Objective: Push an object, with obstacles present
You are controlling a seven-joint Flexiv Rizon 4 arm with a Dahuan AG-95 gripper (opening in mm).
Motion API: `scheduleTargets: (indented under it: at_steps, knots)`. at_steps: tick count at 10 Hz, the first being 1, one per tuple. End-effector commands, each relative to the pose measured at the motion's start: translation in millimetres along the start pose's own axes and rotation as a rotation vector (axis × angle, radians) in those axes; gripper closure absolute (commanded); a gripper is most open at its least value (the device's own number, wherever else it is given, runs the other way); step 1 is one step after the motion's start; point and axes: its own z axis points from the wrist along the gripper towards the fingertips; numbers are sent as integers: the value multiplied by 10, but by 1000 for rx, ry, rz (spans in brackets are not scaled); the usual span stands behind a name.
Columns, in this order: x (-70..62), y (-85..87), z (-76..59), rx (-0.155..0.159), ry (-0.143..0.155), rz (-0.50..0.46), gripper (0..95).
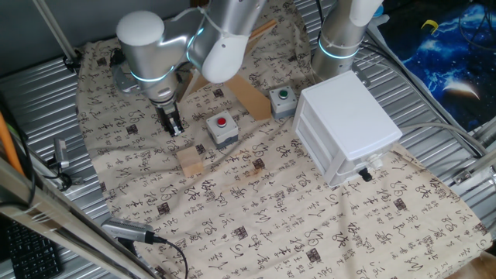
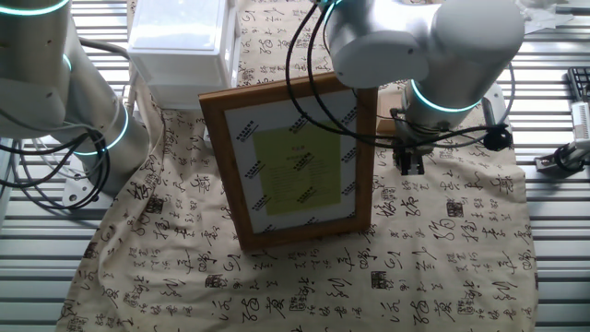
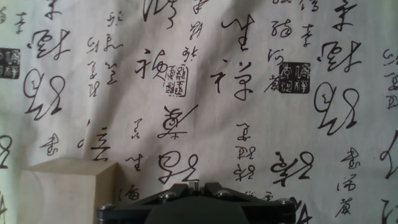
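Closest to the lens in the hand view we see the dark base of our gripper (image 3: 199,202) along the bottom edge, with a pale corner of the wooden block (image 3: 65,186) at lower left, just beside it. From that view we cannot tell whether the fingers are apart or together; in one fixed view the gripper (image 1: 175,128) points down at the cloth with its fingers seemingly close together, holding nothing.

We find the wooden block (image 1: 190,161) lying on the calligraphy-printed cloth (image 1: 256,209) that covers the tabletop (image 1: 39,101), near the gripper and on the camera's side of it, apart from the fingers. Right of the gripper sits the grey box with the red button (image 1: 222,129), and beyond that the grey box with the green button (image 1: 283,99). Between those two boxes we see the wooden frame's strut (image 1: 249,94) leaning. The white drawer cabinet (image 1: 347,124) stands at the right, close to the green-button box.

From the other fixed view, the wooden frame (image 2: 297,161) stands upright facing the camera, showing a yellow sheet, with the white drawer cabinet (image 2: 180,41) behind it and our gripper (image 2: 410,159) just to its right. A second arm's base (image 1: 341,39) rises behind the cabinet.
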Motion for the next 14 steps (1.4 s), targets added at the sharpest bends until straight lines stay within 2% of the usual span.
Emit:
scheduleTargets:
  at_steps: [1,5,9,10,14]
  knots:
    - [0,-4,1,4,11,5,950]
    - [0,-4,1,12,31,-17,950]
    - [0,-4,1,-17,22,-116,950]
    - [0,-4,1,-36,14,-109,950]
    - [0,-4,1,-40,8,-83,950]
